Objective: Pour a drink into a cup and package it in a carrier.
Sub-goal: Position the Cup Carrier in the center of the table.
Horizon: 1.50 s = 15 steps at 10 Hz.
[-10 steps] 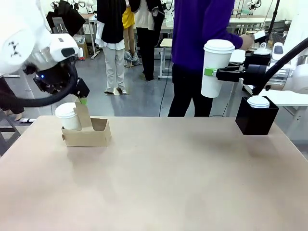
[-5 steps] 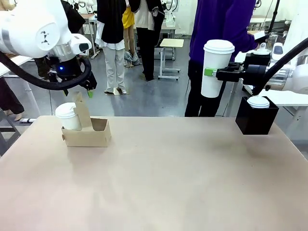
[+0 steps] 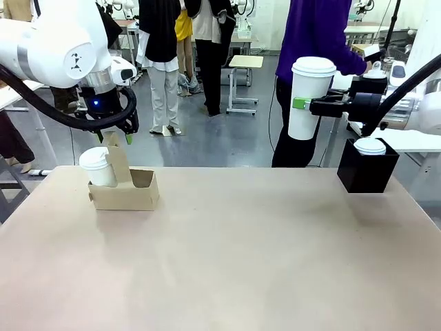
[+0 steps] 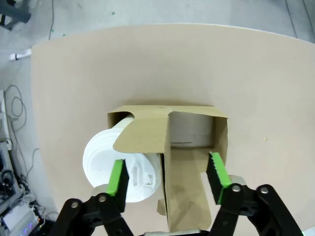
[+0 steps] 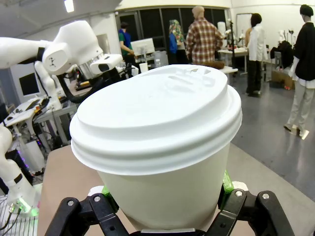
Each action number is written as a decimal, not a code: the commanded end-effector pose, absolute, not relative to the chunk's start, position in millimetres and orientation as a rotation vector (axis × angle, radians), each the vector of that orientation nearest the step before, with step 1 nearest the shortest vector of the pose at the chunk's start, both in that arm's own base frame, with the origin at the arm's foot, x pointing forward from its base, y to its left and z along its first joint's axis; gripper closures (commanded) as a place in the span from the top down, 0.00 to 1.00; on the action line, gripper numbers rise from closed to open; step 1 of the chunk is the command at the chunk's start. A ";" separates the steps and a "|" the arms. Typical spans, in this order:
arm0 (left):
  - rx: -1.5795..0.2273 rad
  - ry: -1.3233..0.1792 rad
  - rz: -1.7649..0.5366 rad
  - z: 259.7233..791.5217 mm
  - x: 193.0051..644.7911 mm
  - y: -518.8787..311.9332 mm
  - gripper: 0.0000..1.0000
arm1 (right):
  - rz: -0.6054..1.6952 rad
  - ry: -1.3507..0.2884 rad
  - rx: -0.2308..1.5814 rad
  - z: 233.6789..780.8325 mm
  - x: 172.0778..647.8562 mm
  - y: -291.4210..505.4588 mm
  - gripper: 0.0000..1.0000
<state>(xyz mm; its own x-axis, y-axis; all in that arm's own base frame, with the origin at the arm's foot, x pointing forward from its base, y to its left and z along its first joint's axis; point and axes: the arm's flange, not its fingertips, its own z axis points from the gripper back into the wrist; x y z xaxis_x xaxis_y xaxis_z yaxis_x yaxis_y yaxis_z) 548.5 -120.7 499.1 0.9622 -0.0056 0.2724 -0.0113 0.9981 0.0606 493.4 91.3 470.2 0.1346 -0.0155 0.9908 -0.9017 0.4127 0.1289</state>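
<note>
The left arm swings down over the carrier.
The left gripper [image 3: 114,138] now hangs right above the carrier [image 3: 131,196], its arm lowered and turned; behind the table, the person in purple [image 3: 313,27] steps right.

left arm [image 3: 48,52] high, left fingers [image 4: 118,176] apart (pointing down) | right fingers [image 3: 299,103] level, clamped

Matt brown cardboard carrier [image 3: 125,198], smooth white paper cup [image 3: 302,114], plastic lid [image 5: 157,113], matt tan table [image 3: 241,262]
</note>
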 end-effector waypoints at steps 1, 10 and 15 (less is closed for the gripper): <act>0.080 -0.291 0.022 501.9 545.5 -119.5 0.00 | 0.813 -1.281 0.952 474.7 493.6 93.4 0.87; 0.061 -0.274 0.001 498.7 547.0 -123.2 0.00 | 0.813 -1.281 0.952 474.7 493.6 93.4 0.87; 0.045 -0.367 0.047 541.8 507.3 -151.1 0.02 | 0.813 -1.281 0.952 474.7 493.6 93.4 0.87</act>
